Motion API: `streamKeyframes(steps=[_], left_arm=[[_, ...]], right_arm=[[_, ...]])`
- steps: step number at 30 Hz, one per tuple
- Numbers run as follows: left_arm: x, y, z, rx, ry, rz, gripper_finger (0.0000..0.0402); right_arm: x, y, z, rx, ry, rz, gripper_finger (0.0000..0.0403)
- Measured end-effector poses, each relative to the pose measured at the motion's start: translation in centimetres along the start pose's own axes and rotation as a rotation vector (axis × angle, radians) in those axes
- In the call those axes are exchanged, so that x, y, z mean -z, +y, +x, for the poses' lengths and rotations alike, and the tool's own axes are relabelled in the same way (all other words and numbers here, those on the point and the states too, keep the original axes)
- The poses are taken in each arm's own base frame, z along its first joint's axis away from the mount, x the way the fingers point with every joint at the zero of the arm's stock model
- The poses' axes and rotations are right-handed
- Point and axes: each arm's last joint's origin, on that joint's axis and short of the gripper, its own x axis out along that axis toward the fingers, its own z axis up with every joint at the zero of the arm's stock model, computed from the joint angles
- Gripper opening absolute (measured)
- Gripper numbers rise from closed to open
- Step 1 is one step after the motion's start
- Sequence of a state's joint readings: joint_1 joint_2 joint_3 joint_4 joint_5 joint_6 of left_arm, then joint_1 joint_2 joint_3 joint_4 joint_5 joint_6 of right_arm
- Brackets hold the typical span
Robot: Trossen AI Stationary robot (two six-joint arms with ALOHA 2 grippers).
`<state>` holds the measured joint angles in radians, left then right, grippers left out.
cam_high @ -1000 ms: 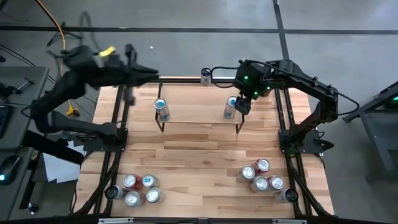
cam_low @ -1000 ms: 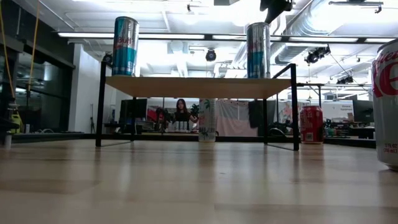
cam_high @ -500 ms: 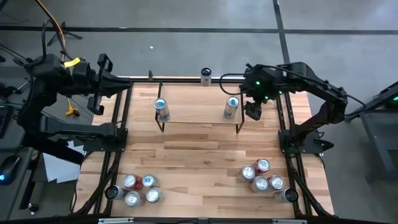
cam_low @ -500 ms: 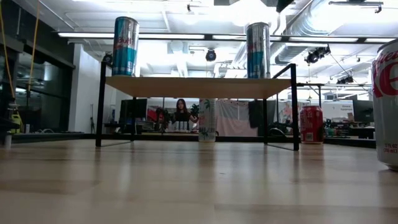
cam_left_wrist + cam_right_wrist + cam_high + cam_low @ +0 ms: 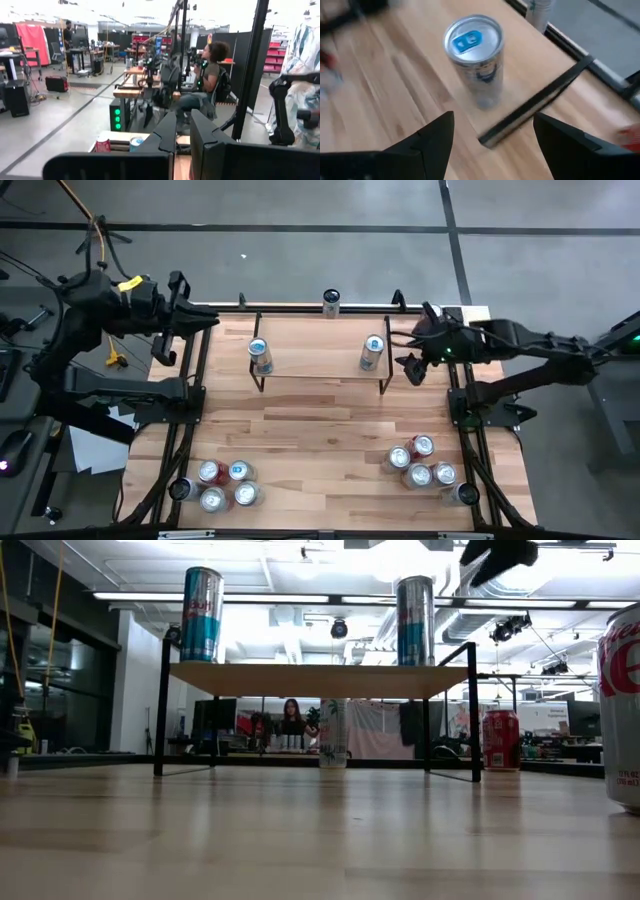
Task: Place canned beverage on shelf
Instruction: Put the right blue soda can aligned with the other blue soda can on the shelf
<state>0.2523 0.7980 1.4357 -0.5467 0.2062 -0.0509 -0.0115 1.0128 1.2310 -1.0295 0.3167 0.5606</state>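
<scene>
The shelf (image 5: 320, 365) stands at the table's far middle on thin black legs. Two blue-and-silver cans stand upright on its top, one at its left end (image 5: 260, 355) and one at its right end (image 5: 372, 352), which are also the left can (image 5: 202, 600) and right can (image 5: 415, 606) in the low view. My right gripper (image 5: 410, 366) hangs open just beyond the shelf's right end, with nothing between its fingers; its wrist view looks down on the right can (image 5: 474, 55). My left gripper (image 5: 205, 320) is shut and empty at the table's far left corner.
A pale can (image 5: 331, 302) stands at the table's far edge behind the shelf. Several cans cluster near the front left (image 5: 225, 485) and several more near the front right (image 5: 425, 465). Black frame rails (image 5: 190, 410) run along both sides of the table.
My right gripper has drawn back from the right can on the shelf toward the table's right edge, still open; the can stays upright in its place. My left arm has pulled back from over the shelf's left end toward the table's far left corner.
</scene>
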Motion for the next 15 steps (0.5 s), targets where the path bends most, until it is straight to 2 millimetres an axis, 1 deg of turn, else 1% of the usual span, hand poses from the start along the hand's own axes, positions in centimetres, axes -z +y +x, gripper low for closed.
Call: streamKeyframes(steps=[2,4,7,9,12,15], left_arm=[[-0.1,0.0,-0.1,0.001,-0.011,0.002,0.0000],[-0.2,0.0,-0.1,0.001,-0.025,0.005,0.0000],[-0.3,0.0,-0.1,0.001,-0.029,0.006,0.0000],[-0.3,0.0,-0.1,-0.002,-0.030,0.006,0.0000],[-0.3,0.0,-0.1,-0.004,-0.031,0.007,0.0000],[-0.3,0.0,-0.1,-0.005,-0.031,0.006,0.0000]], right_arm=[[1.2,0.0,1.1,-0.064,-0.076,0.082,0.0257],[2.4,0.3,2.6,-0.139,-0.146,0.133,0.0257],[4.2,0.9,5.1,-0.230,-0.179,0.131,0.0257],[5.3,1.0,6.3,-0.239,-0.166,0.129,0.0257],[6.6,0.8,7.5,-0.192,-0.133,0.129,0.0257],[6.7,0.6,7.9,-0.117,-0.165,0.104,0.0257]])
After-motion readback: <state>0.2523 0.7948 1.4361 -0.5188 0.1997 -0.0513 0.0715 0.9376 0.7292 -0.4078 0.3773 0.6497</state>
